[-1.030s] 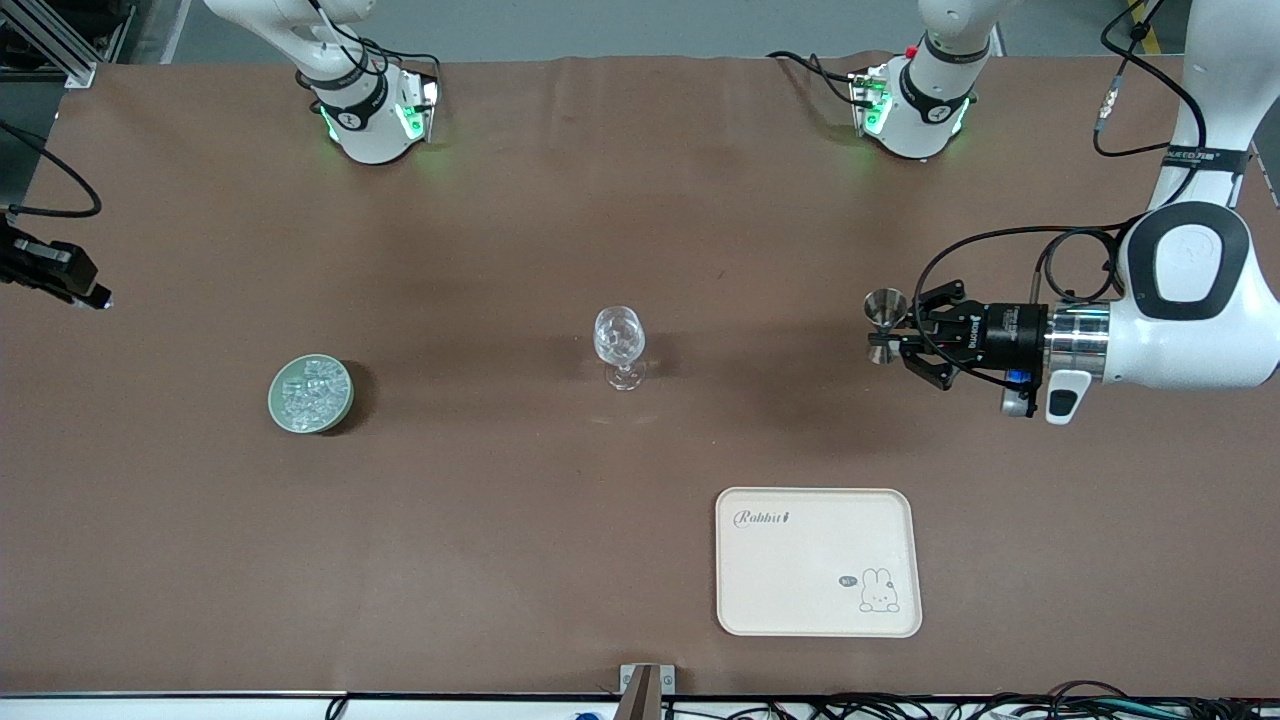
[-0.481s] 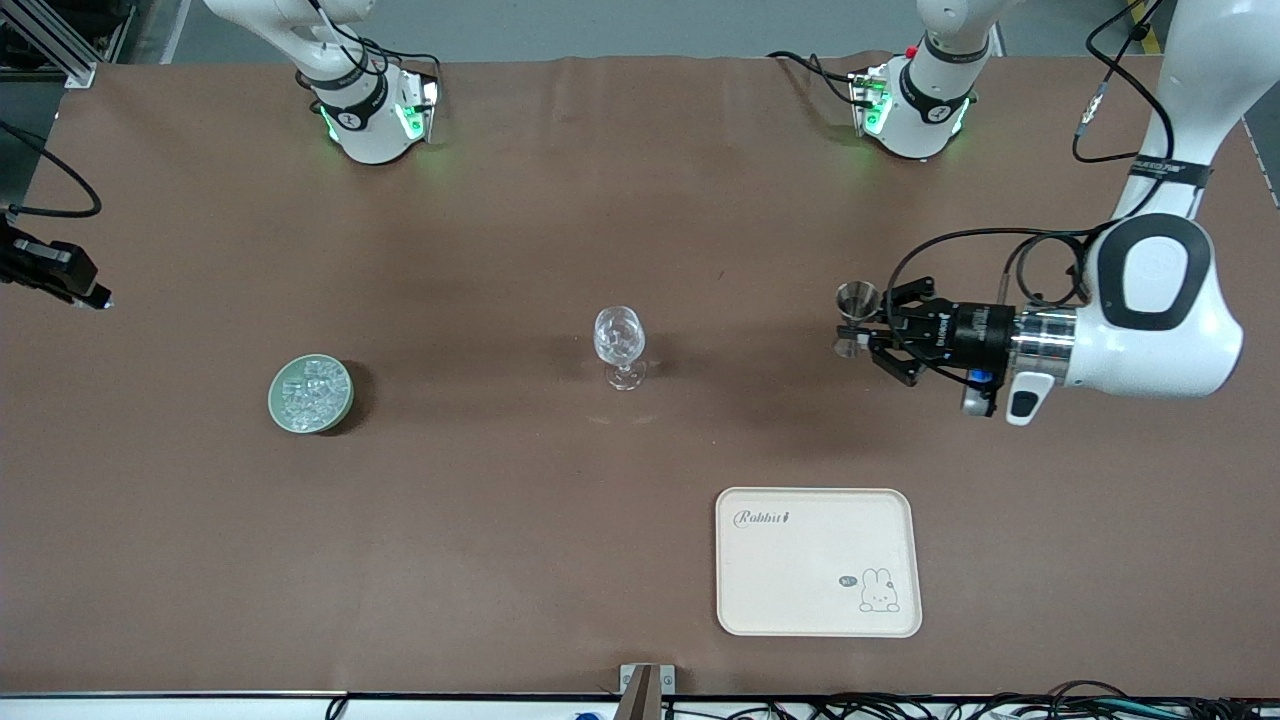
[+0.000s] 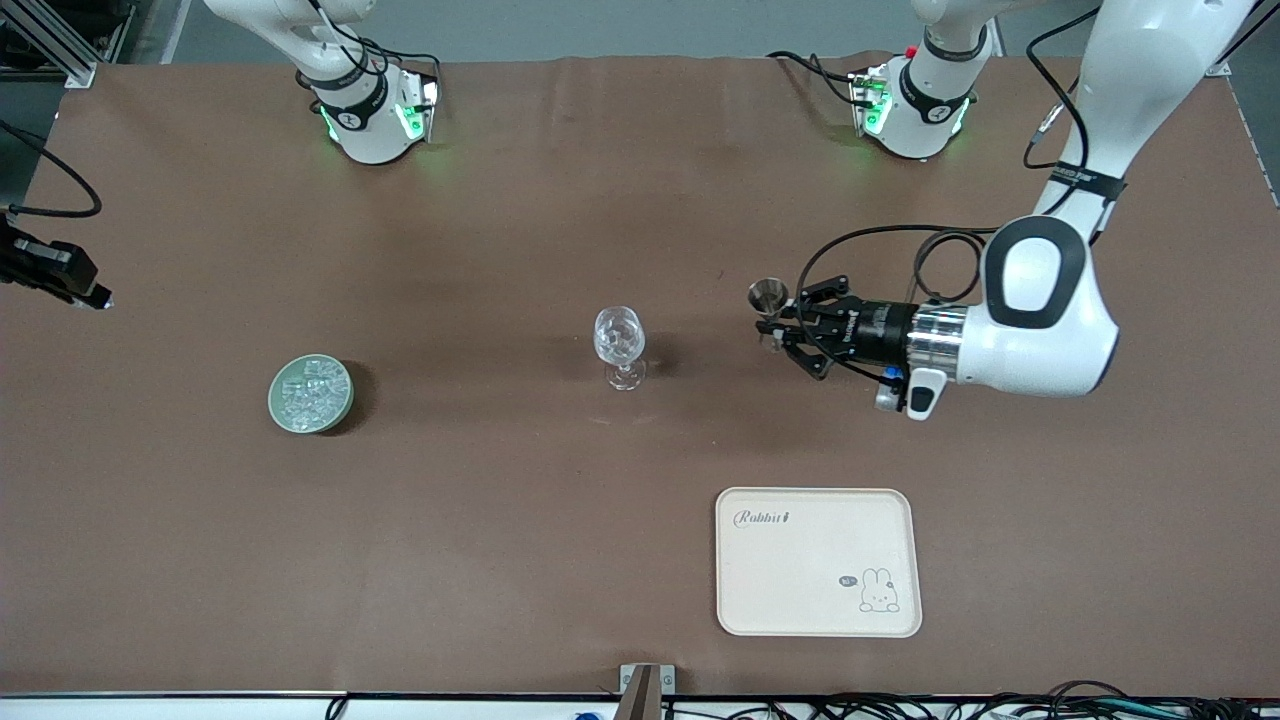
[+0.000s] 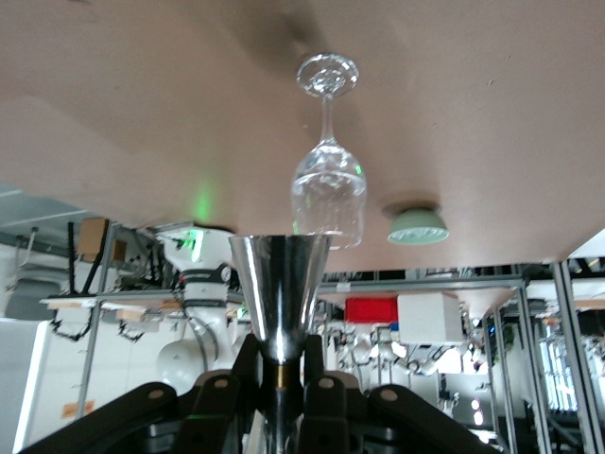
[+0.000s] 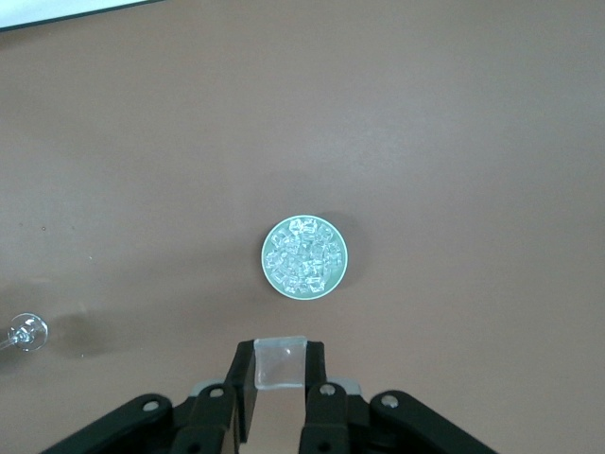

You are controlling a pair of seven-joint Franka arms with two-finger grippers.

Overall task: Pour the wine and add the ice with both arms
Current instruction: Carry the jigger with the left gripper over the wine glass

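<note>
Since the earlier frames, the left gripper [image 3: 778,322] has been carried from the left arm's end of the table toward the wine glass [image 3: 619,346], and the steel jigger [image 3: 768,297] clamped between its fingers has come along. The jigger is gripped at its narrow waist and is held upright over the bare brown table [image 3: 520,480], beside the glass but apart from it. In the left wrist view the lower cone of the jigger [image 4: 280,295] is hidden by the fingers [image 4: 321,397], and whether liquid is inside cannot be told. The wine glass [image 4: 327,180] is seen there close ahead.

The right gripper [image 5: 279,374] is waiting high over the right arm's end of the table; a small clear block is seen between its fingers, but what it is cannot be made out. In the front view this gripper [image 3: 70,285] is cut off by the edge.

The ice [image 3: 311,391] lies as small clear chunks piled in a pale green bowl [image 3: 342,410], well apart from the glass, toward the right arm's end. A cream tray [image 3: 818,620] lies nearer to the front camera.
</note>
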